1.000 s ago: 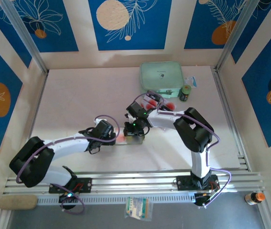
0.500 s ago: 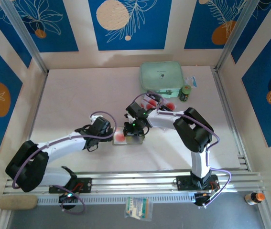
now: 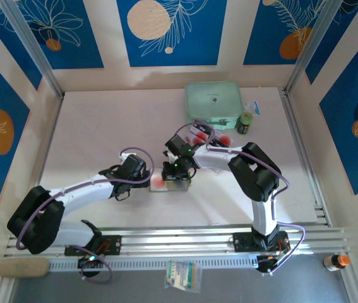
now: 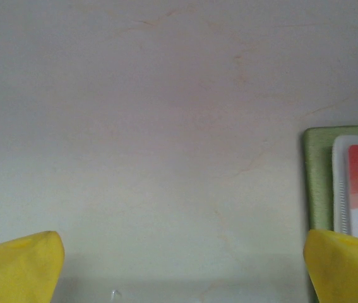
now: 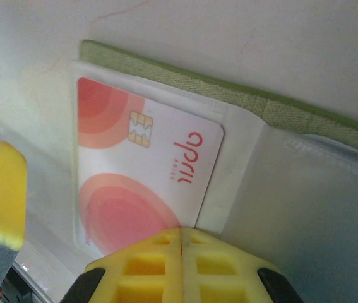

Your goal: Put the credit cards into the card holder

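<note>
The olive-green card holder lies open on the table. A pale credit card with red round marks and a chip sits in its clear sleeve. My right gripper is shut, its tips resting on the holder at the card's near edge, with nothing seen between them. In the top view the right gripper is over the holder. My left gripper stands open just left of the card. The left wrist view has the left gripper over bare table, with the holder's edge at the right. More cards lie behind.
A mint-green case and a small green jar stand at the back right. A black item lies beside the loose cards. Below the front rail are a packet and an orange bottle.
My left gripper has risen a little. The right gripper has stayed on the holder.
</note>
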Controlling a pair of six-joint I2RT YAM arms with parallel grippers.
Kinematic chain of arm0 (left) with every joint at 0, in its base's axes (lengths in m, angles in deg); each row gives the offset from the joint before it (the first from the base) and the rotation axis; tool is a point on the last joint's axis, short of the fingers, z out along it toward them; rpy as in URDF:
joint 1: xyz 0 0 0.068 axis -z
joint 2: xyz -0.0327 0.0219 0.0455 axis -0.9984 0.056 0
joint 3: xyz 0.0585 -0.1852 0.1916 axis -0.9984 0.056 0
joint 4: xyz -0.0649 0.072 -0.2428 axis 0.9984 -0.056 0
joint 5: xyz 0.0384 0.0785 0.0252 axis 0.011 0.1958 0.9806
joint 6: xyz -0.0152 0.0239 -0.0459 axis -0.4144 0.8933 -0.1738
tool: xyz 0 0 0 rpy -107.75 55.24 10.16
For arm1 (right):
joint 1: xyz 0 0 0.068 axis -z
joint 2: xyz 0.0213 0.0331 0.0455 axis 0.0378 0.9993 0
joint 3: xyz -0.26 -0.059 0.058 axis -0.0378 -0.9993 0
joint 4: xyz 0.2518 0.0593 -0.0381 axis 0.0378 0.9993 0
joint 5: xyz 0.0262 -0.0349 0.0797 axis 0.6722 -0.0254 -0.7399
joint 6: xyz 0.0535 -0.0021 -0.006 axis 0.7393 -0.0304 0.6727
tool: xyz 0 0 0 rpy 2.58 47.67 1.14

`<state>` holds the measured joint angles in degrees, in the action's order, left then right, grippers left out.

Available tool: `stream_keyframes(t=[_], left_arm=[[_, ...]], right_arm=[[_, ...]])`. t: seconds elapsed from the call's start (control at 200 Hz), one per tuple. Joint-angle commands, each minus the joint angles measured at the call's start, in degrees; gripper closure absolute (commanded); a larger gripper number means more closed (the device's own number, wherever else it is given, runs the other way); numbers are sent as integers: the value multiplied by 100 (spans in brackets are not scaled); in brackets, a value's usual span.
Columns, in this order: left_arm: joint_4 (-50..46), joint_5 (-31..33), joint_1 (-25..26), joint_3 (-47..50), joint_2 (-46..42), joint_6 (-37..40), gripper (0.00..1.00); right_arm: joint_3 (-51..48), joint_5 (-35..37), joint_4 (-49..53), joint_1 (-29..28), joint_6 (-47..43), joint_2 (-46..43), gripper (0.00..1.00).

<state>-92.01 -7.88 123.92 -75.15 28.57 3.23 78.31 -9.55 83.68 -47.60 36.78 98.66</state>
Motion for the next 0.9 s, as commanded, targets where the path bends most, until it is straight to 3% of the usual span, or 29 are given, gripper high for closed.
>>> stream_keyframes(t=[0.0, 0.465, 0.895], left_arm=[[42, -123, -48, -133, -54, 66, 3], [-122, -807, -3, -768, -273, -4, 4], [-28, -842, 681, -1539, 171, -248, 4]], right_arm=[[130, -184, 64, -54, 54, 101, 99], [-90, -188, -4, 259, 48, -597, 98], [-744, -140, -33, 910, -117, -973, 98]])
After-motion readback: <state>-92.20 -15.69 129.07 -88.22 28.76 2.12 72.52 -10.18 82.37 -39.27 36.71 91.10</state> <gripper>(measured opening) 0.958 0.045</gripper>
